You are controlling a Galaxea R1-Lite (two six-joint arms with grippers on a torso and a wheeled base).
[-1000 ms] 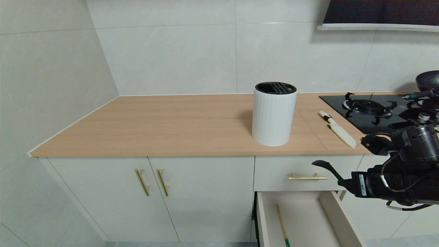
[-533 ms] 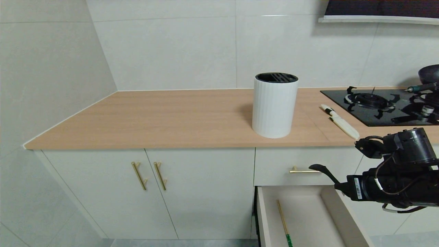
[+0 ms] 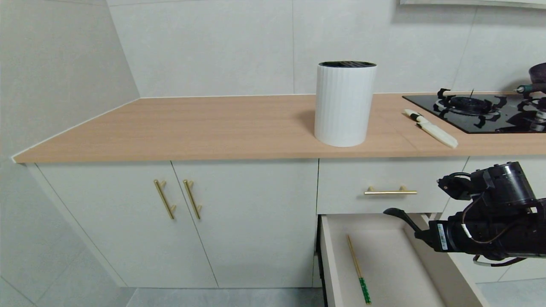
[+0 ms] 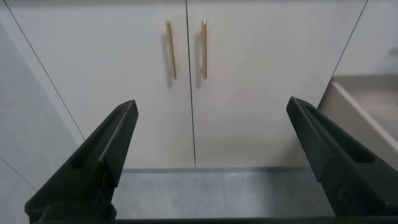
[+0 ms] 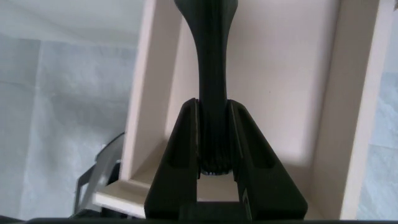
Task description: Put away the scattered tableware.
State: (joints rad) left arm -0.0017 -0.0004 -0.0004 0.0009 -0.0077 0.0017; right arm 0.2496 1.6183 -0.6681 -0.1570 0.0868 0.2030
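The black utensil (image 5: 210,68) hangs over the open drawer (image 3: 388,260), chopstick (image 3: 358,269) inside; cream knife (image 3: 431,128) lies on countertop (image 3: 213,128).

The tabletop (image 3: 213,128) looks like wood, light brown and matt, with fine lines in it. The knife holder (image 3: 344,106) in the middle of the frame is white, with small ribs up its side. The cupboard doors (image 3: 106,221) at lower left are smooth and dull, and their handles (image 3: 164,204) are shiny gold metal. The stove top (image 3: 490,121) at upper right is glossy black. The wall tiles (image 3: 213,42) are smooth. The black tool (image 3: 401,215) in the right gripper (image 3: 422,233) looks smooth.
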